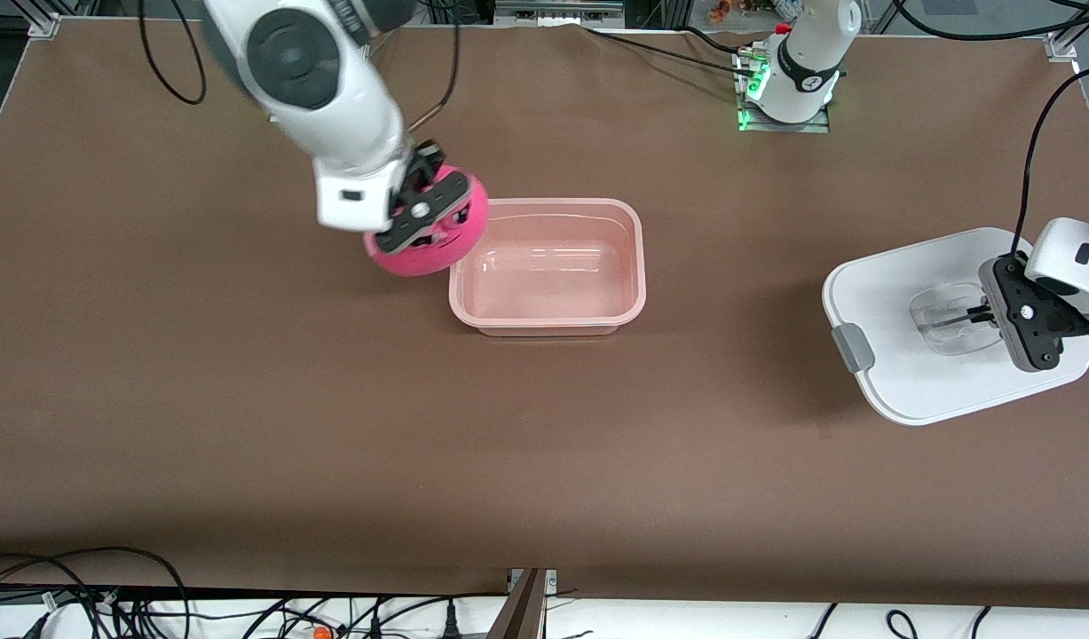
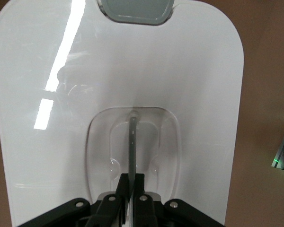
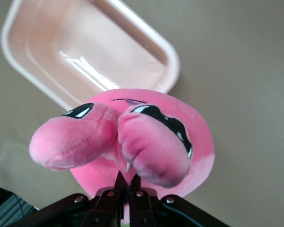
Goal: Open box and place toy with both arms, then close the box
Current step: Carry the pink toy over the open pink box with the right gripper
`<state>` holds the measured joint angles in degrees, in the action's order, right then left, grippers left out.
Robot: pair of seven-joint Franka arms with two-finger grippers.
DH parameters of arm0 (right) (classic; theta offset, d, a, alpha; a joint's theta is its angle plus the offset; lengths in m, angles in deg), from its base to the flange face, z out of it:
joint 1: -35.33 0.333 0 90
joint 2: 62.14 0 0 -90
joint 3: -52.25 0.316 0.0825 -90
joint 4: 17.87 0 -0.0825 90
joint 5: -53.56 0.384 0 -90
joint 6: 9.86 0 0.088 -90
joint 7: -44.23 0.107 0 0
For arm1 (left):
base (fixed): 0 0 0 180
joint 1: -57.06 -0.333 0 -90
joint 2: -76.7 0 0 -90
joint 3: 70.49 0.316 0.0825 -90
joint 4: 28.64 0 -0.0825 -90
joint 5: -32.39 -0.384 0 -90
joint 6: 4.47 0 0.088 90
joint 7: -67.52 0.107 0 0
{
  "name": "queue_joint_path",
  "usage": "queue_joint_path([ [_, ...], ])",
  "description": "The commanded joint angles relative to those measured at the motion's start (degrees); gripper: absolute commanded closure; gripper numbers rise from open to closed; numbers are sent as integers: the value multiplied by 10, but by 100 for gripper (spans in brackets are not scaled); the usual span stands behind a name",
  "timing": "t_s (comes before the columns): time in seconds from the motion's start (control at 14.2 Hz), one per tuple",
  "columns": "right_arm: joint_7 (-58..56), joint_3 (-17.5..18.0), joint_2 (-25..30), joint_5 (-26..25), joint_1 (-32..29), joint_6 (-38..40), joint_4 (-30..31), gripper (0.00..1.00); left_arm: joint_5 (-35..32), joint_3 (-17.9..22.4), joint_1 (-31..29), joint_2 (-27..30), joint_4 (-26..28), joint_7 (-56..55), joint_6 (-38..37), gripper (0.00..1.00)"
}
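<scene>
Toy [image 1: 429, 240]: looks soft, light, squashy; best pinched by plush fold near top, as now. Bright pink round blob, dark face marks, two puffy lobes. Hangs over table just beside open box [image 1: 548, 266], at right arm's end of it. Right gripper [image 1: 420, 213] fingers pressed together on plush. Box pinkish, glossy, empty. Lid [image 1: 899, 390] white, grey clip, well apart toward left arm's end; left gripper [image 1: 988, 312] pinches its clear handle [image 2: 132, 142].

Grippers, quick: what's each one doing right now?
Left gripper: shut on the lid's clear handle, toward the left arm's end.
Right gripper: shut on the toy, beside the open box.
</scene>
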<state>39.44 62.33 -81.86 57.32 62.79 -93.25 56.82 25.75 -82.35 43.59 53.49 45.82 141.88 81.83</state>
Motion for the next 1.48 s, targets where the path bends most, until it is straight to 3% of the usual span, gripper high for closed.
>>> queue_joint_path([
  [0.0, -16, -1, -44, -2, 30, 20, -69, 100, -9, -2, -5, -7, -19, 10, -12, 100],
  [0.42, -87, -2, -128, -95, 109, 27, -131, 100, -8, -3, -4, -8, -19, 9, -12, 100],
  [0.85, -105, -4, -170, -130, 133, 3, -137, 100, -8, -2, -9, -11, -19, 11, -12, 100],
  [1.06, -102, -5, -206, -180, 160, -26, -137, 100, -7, -3, -10, -11, -19, 12, -12, 100],
  [1.41, -83, -6, -246, -187, 169, -72, -134, 100, -7, -3, -11, -11, -19, 12, -12, 100],
])
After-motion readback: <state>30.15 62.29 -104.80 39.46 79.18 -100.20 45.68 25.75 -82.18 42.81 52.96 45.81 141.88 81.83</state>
